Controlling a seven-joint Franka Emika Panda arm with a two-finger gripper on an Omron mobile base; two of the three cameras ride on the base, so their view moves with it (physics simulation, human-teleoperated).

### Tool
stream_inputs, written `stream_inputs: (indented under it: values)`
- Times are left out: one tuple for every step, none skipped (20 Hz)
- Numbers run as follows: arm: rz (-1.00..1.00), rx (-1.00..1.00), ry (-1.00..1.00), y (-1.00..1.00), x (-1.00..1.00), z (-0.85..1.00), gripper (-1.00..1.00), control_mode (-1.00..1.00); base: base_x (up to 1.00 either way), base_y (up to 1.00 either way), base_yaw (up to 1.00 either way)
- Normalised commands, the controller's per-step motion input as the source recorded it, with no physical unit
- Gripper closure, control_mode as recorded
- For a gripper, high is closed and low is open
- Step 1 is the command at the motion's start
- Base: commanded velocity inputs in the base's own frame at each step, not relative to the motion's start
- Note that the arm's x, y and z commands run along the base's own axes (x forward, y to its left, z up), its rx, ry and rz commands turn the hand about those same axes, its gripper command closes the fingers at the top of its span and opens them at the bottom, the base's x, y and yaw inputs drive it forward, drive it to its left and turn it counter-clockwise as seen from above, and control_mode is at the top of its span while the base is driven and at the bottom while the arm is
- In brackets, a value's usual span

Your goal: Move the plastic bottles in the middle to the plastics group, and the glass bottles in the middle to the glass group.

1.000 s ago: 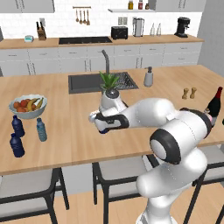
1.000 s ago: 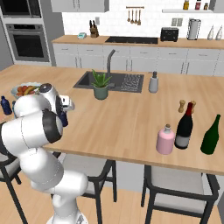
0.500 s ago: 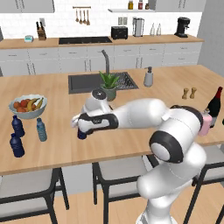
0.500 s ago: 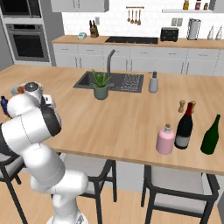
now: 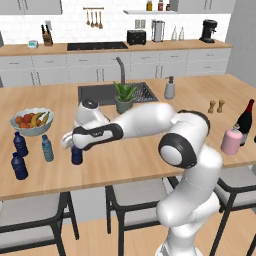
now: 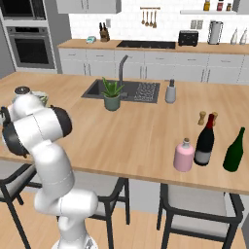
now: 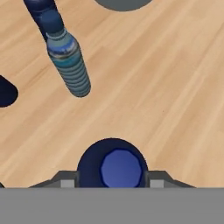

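In the hand view the gripper (image 7: pixel 111 181) sits at bottom centre, its two fingertips (image 7: pixel 65 181) close against either side of a dark navy bottle (image 7: pixel 112 164) seen from above — clamped on it, cap toward the camera. Upper left in that view lies the ribbed teal-blue bottle (image 7: pixel 70 65) on the wooden tabletop (image 7: pixel 175 87). In the left base view the navy bottle (image 5: pixel 76 154) stands left of centre, two more navy bottles (image 5: pixel 20 144) at the left edge below the fruit bowl (image 5: pixel 32 122) — the pink bottle (image 5: pixel 231 140) and wine bottle (image 5: pixel 245 120) far right.
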Motion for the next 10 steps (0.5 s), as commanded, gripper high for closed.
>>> stream_inputs:
  values:
    - [0.00,-0.11,0.00,0.57,-0.01,-0.24,1.00,-1.00,0.00,0.00,0.00]
    - [0.00,-0.10,0.00,0.54,0.00,-0.21,1.00,-1.00,0.00,0.00,0.00]
    - [0.00,-0.10,0.00,0.55,0.00,-0.21,1.00,-1.00,0.00,0.00,0.00]
    - [0.00,-0.10,0.00,0.58,0.00,-0.25,1.00,-1.00,0.00,0.00,0.00]
    - [0.00,-0.06,0.00,0.60,0.00,-0.36,1.00,-1.00,0.00,0.00,0.00]
    - [0.00,0.00,0.00,0.52,0.00,-0.19,1.00,-1.00,0.00,0.00,0.00]
    - [0.00,0.00,0.00,0.49,0.00,0.00,1.00,-1.00,0.00,0.00,0.00]
    - [0.00,0.00,0.00,0.45,0.00,0.00,1.00,-1.00,0.00,0.00,0.00]
    - [0.00,0.00,0.00,0.50,0.00,0.00,1.00,-1.00,0.00,0.00,0.00]
    - [0.00,0.00,0.00,0.49,0.00,-0.05,1.00,-1.00,0.00,0.00,0.00]
